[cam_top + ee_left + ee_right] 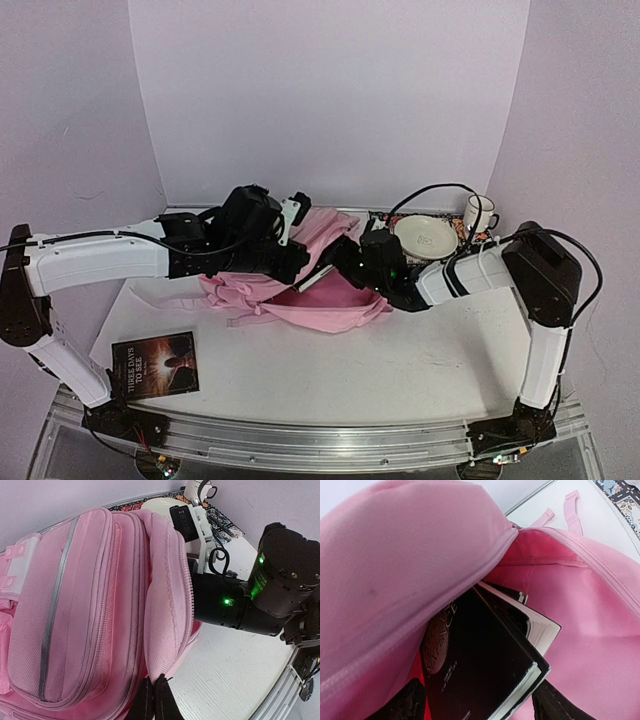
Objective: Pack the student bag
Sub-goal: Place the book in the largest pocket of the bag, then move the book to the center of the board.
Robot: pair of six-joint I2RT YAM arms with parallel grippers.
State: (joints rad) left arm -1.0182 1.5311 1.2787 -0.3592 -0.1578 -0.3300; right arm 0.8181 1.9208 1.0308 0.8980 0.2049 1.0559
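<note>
A: Bag position?
B: We see the student bag (300, 305) lying mid-table between the two grippers. In the top view its long axis runs about 9 to 3 o'clock. The mouth gapes toward 3 and loose straps trail toward 9.
A: Material?
B: Soft pink woven fabric, slumped and creased. The left wrist view shows padded front pockets with a grey zipper line and paler tabs. The lining is a deeper pink.
A: Left side?
B: We mark the left gripper (153, 700) clenched on the bag's zipper edge, at the 12 o'clock side of the mouth, with the front panel held up.
A: Right?
B: The right gripper (477, 702) sits at the mouth with its jaws spread wide, released. Its dark fingers (405, 702) flank a black book (480, 665), a flat hard rectangle with a round emblem, lying half inside the bag. It partly covers a second book (542, 630) with a pale page block.
A: Anything else?
B: A third book (155, 365) with a dark cover lies flat at 7 o'clock, near the table (400, 370) edge. A round cream plate (427, 237) and a white mug (479, 213) sit at 1 o'clock on a patterned mat (222, 522).
</note>
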